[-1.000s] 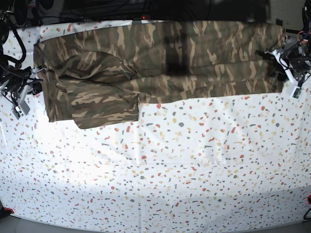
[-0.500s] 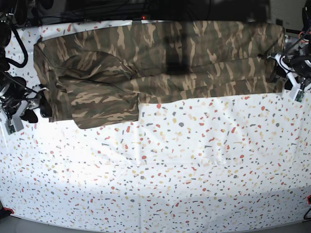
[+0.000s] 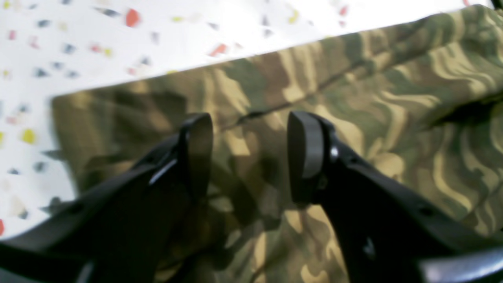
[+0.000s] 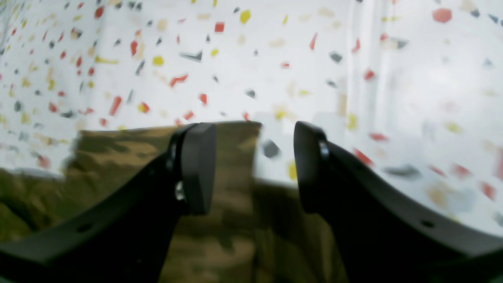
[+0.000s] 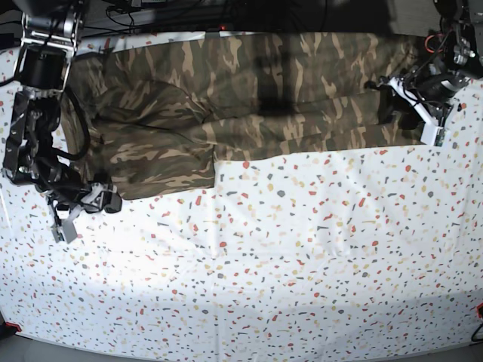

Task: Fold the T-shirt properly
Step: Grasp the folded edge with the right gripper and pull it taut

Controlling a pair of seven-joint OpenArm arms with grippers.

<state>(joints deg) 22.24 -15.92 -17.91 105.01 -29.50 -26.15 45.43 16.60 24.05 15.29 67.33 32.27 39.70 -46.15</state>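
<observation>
The camouflage T-shirt [image 5: 249, 90] lies flat along the table's far side, folded into a long band, with a sleeve part at the left [image 5: 158, 154]. Its collar and label do not show. My left gripper [image 5: 392, 104] hovers over the shirt's right end. In the left wrist view it [image 3: 249, 151] is open and empty above the cloth [image 3: 393, 98], near the cloth's corner. My right gripper [image 5: 112, 200] is at the shirt's near left corner. In the right wrist view it [image 4: 254, 169] is open and empty, with the cloth's corner [image 4: 232, 157] between the jaws.
The table has a white cover [image 5: 287, 256] speckled red, grey and yellow. Cables and dark gear [image 5: 181, 11] run along the far edge. My right arm's links [image 5: 34, 113] stand over the shirt's left end.
My right gripper has swung forward and inward to the shirt's near left corner. My left gripper has moved inward over the shirt's right end. Both are now open.
</observation>
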